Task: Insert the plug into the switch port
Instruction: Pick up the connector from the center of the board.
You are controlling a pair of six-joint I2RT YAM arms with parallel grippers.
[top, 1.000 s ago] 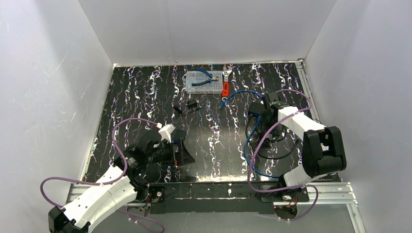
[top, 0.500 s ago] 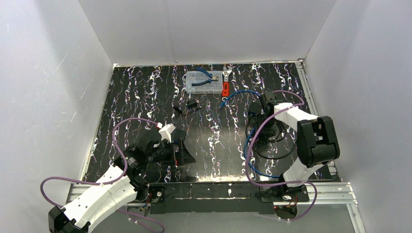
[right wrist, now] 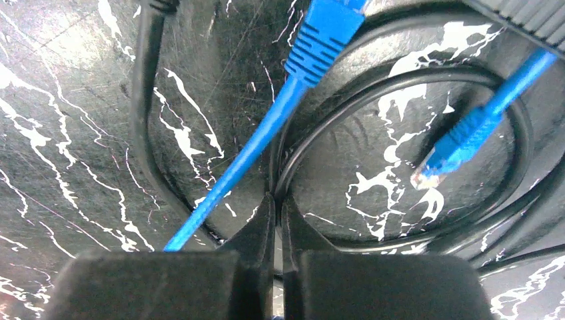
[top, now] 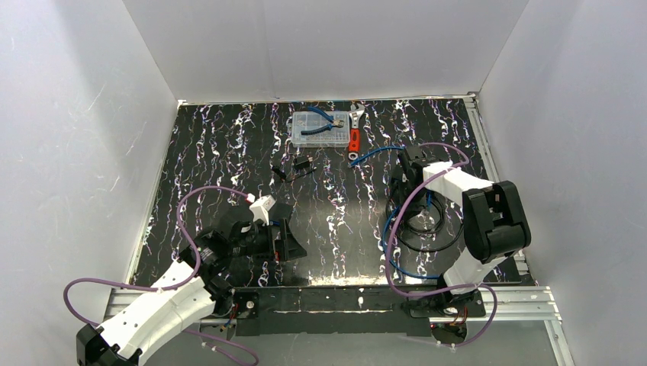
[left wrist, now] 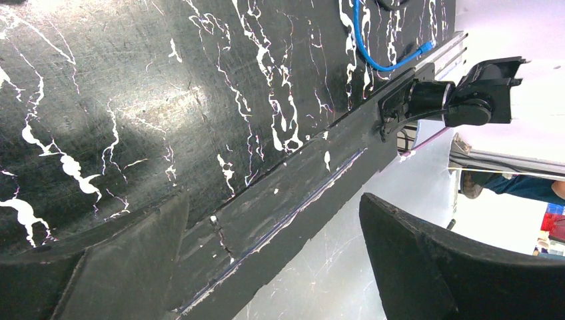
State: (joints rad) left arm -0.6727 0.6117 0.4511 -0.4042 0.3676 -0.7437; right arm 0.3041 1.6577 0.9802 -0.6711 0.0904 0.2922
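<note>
Low over the black marbled table [right wrist: 66, 133], the right gripper [right wrist: 276, 200] shows its fingers pressed together at a black cable loop [right wrist: 400, 75]; whether they pinch the cable cannot be told. A blue plug [right wrist: 460, 143] lies free inside the loop, just right of the fingertips. A second blue plug [right wrist: 326, 27] is cut off at the frame's top. The switch port cannot be made out in any view. The left gripper [left wrist: 273, 200] hangs at the table's near edge, fingers spread wide and empty.
</note>
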